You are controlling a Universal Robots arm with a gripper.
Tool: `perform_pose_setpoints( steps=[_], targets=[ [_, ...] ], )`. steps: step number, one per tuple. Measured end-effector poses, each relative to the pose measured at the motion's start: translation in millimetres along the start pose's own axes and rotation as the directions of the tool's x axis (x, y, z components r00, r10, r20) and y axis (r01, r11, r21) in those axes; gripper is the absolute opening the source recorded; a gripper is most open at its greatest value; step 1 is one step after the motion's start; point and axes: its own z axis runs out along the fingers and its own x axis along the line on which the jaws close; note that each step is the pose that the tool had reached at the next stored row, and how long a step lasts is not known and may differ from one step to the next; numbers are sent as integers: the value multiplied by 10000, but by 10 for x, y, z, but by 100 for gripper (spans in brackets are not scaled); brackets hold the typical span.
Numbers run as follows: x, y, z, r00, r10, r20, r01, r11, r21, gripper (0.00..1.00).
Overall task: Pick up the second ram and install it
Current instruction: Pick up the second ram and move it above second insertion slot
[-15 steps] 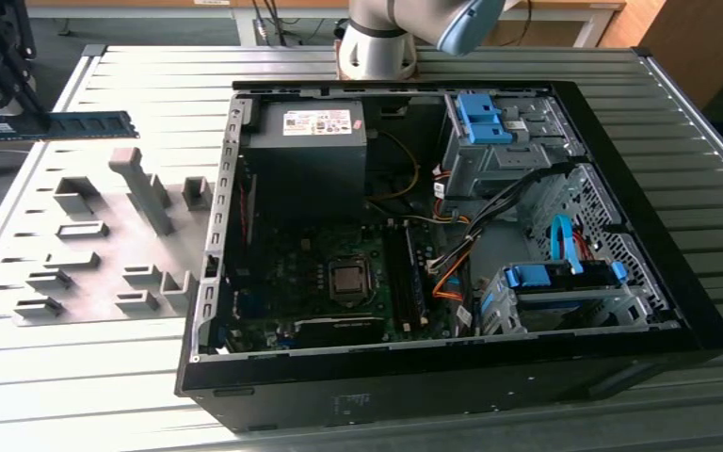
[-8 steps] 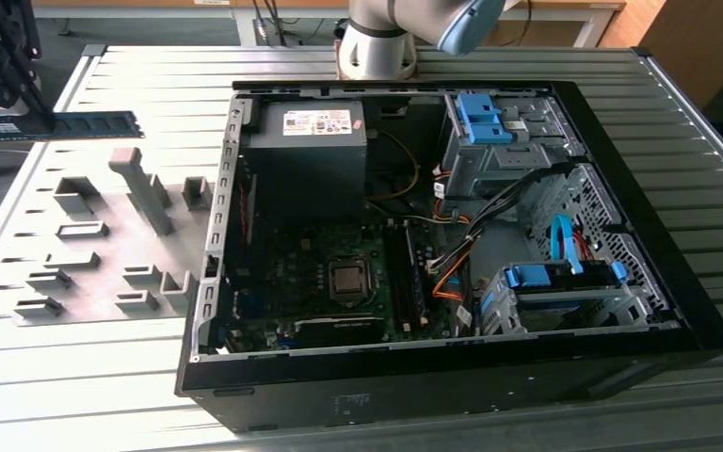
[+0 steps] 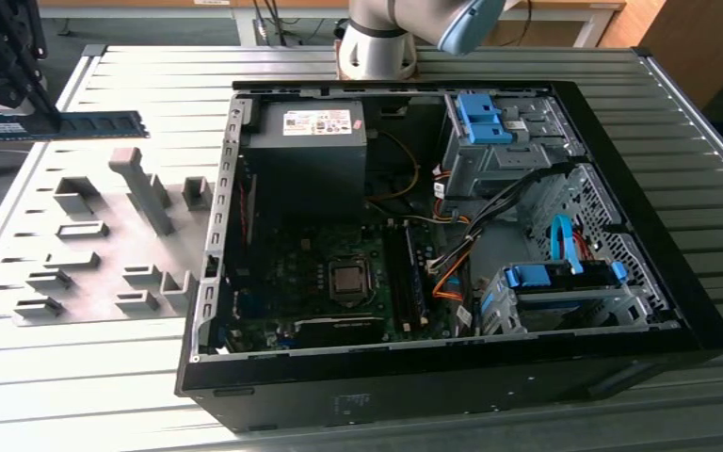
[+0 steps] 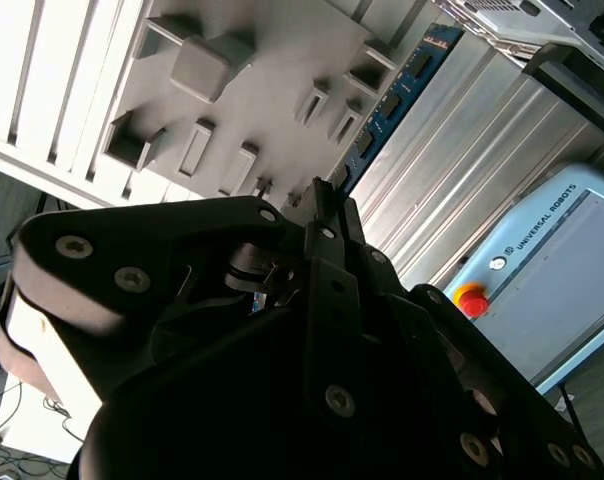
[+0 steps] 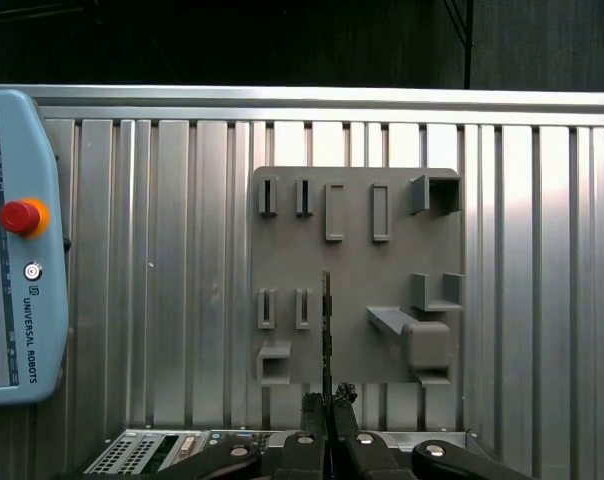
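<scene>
The open case (image 3: 462, 386) lies on the table (image 3: 700, 141), with the gray plate (image 3: 98, 273) beside it on the exterior view's left. Above the plate's edge far from the case, the gripper (image 3: 48, 115) is clamped on the ram (image 3: 101, 123), held level in the air. I judge the pick done; installing calls for lining the stick with a slot (image 3: 409, 278) inside the case.

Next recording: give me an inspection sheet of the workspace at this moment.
Surface: slatted metal table carrying an open computer case.
Job's things: second ram held level in the air over the gray holder plate.
Clutter: nothing seen.
Grippers: gripper, fingers shut on the ram.
Cables: wire bundles inside the case.
Surroundings: teach pendant on the table; arm base behind the case.
</scene>
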Motion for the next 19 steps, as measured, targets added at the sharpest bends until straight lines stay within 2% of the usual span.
perform_pose_setpoints(
  steps=[19],
  targets=[
    [0, -88, -1, 10000, 0, 0, 0, 10000, 0, 14]
  ],
)
